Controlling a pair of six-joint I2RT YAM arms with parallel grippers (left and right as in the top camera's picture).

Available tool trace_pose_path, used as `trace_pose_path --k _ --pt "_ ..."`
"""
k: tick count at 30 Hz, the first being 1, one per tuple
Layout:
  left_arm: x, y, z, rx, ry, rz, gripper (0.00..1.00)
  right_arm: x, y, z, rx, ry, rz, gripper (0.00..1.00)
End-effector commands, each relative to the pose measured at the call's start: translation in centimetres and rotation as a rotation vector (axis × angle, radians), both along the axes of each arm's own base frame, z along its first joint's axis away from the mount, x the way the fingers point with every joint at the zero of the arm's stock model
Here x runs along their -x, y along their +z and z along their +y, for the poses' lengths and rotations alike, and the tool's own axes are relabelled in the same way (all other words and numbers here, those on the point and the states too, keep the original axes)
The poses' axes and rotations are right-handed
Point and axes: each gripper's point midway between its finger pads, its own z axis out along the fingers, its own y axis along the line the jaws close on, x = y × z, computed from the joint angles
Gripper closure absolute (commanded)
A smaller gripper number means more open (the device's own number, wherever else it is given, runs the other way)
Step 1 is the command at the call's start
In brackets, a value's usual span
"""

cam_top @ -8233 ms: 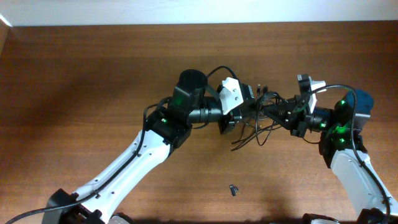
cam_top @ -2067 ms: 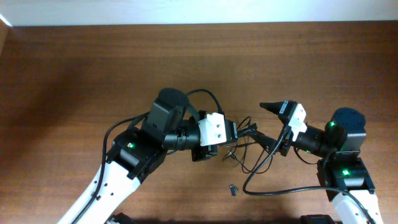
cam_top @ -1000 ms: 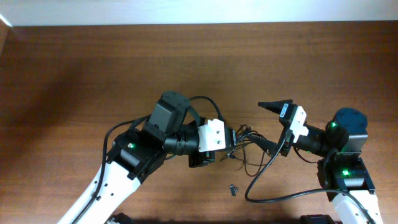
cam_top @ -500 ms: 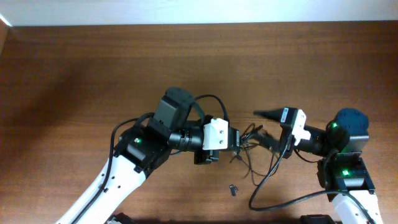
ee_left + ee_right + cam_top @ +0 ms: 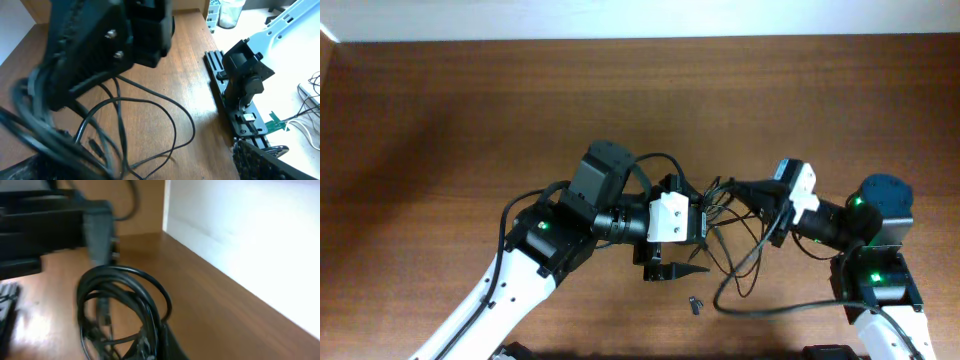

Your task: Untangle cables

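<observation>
The left gripper (image 5: 706, 228) stands spread wide, one black finger above its white wrist block and the other angled off toward the table's near edge, with nothing pinched between them. In the left wrist view a ribbed finger pad (image 5: 262, 161) shows at the lower right corner, clear of any cord. The right gripper (image 5: 738, 187) points at it from the right with its fingers pressed together on a bunch of the cables (image 5: 720, 205). The right wrist view shows that bunch (image 5: 122, 287) rising as a tight black loop from just in front of the fingers.

The two tools face each other closely. The tangle hangs between them, over the middle of the table (image 5: 470, 120) and somewhat nearer its near edge than its far one. From the tangle several thin strands sag toward the wood. One long cord sweeps down toward the near edge, bends and runs right beneath the right arm. In the left wrist view loose loops (image 5: 150, 107) hang above the wood.

A small dark clip-like piece (image 5: 696, 304) lies alone on the table, near the bend of the long cord and closer to the near edge
</observation>
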Motion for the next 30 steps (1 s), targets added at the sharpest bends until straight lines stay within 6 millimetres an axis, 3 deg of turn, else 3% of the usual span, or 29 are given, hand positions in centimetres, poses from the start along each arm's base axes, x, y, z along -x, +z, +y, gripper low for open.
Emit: trace_pose_path --k 1,6,11,14,20,30 --pt "-1.3 -1.2 0.6 -0.077 0.082 -0.021 0.01 -3.0 -0.1 -2.3 -0.04 -0.239 0.101 0.96" --pt "-5.8 -3.8 3.5 -0.257 0.416 -0.009 0.01 -4.2 0.2 -3.4 -0.074 -0.334 0.121 0.96" --pt "-7.1 -4.2 4.7 -0.305 0.506 -0.041 0.01 -4.5 0.2 -3.8 -0.077 -0.367 0.129 0.96" --pt "-8.5 -4.5 6.1 -0.339 0.644 -0.028 0.01 -5.1 0.1 -4.6 -0.095 -0.429 0.153 0.96" --pt "-7.8 -3.7 4.6 -0.249 0.62 0.076 0.01 -5.2 0.2 -4.6 -0.112 -0.431 0.162 0.96" --pt "-9.8 -0.6 3.3 -0.118 0.638 -0.031 0.01 -5.1 -0.1 -4.6 -0.115 -0.433 0.187 0.96"
